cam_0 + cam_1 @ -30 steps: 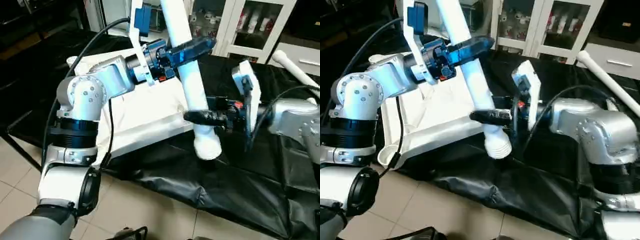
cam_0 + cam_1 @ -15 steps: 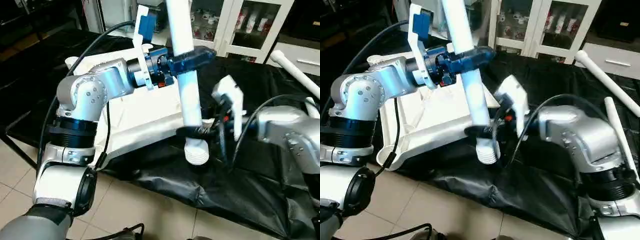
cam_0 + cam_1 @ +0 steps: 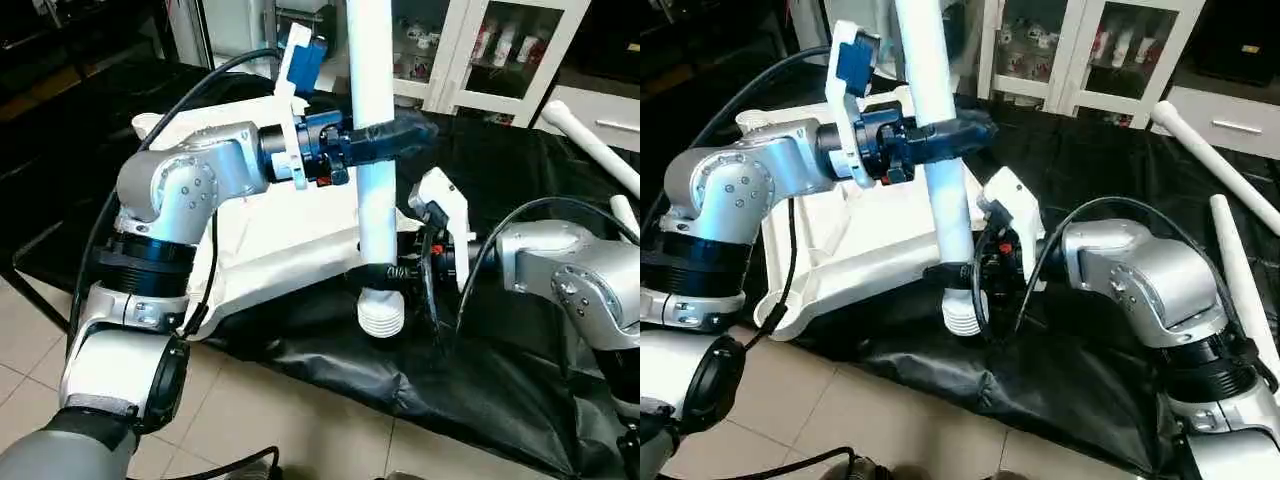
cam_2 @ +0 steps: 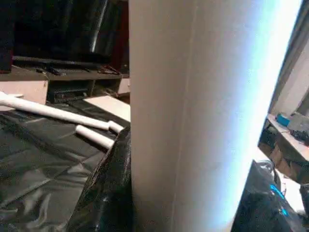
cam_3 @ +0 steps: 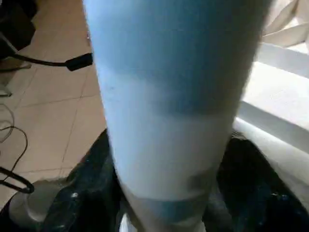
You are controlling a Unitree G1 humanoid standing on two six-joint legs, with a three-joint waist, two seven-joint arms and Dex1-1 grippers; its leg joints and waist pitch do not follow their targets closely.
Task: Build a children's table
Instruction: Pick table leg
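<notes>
Head views: leg [image 3: 375, 150], tilted a second ago, now standing near upright beside tabletop [image 3: 270, 235] on desk [image 3: 520, 330]; left jaws [image 3: 385, 138] clenched mid-shaft, right jaws [image 3: 958, 272] gripping above ribbed end.
Wrist views: leg filling both grasps; socket insertion looks near.

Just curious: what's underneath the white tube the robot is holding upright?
Below the tube's ribbed end lies the black table cover, beside the white tabletop's edge. Whether the tube touches the cover cannot be seen.
</notes>
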